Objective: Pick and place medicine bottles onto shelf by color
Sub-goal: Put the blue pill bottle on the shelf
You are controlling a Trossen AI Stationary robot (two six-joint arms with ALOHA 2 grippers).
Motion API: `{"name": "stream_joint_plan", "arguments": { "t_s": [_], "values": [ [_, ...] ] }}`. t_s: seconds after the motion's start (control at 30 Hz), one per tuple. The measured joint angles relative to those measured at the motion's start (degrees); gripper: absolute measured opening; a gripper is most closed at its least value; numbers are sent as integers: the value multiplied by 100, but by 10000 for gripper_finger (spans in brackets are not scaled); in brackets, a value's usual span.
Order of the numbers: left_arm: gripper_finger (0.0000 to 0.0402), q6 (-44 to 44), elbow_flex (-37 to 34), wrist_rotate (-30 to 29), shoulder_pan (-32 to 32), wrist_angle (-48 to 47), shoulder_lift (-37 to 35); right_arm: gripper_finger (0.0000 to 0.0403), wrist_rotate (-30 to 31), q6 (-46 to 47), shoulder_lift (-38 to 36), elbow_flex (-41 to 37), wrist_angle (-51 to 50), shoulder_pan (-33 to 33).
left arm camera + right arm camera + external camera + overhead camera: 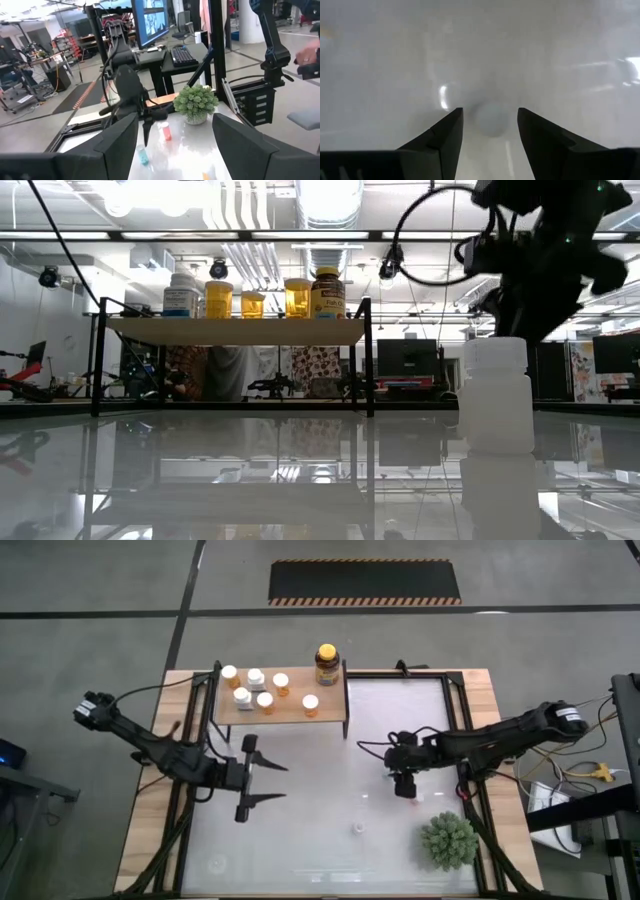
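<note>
The right gripper is hovering, fingers apart, off to one side of a white bottle; moving over it and lowering squarely should centre the grip.

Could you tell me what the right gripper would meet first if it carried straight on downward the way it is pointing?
Most likely the table top below the right gripper, seen between its open fingers; depth is unclear.

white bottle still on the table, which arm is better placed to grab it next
Right. The right gripper hangs nearer the white bottle, fingers open. The left gripper is open too, but sits by the shelf, well away across the table.
</note>
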Motion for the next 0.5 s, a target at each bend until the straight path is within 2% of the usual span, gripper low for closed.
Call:
{"name": "stream_joint_plan", "arguments": {
  "t_s": [0.1, 0.33, 0.5],
  "values": [
    [239, 0, 0, -10, 2, 0, -55, 180, 265, 40, 174, -8, 24, -2],
    [239, 4, 0, -15, 2, -7, -128, 178, 269, 38, 376, 9, 28, -13],
    [239, 46, 0, -91, 2, -23, -139, 154, 265, 46, 387, 9, 24, -13]
  ]
}}
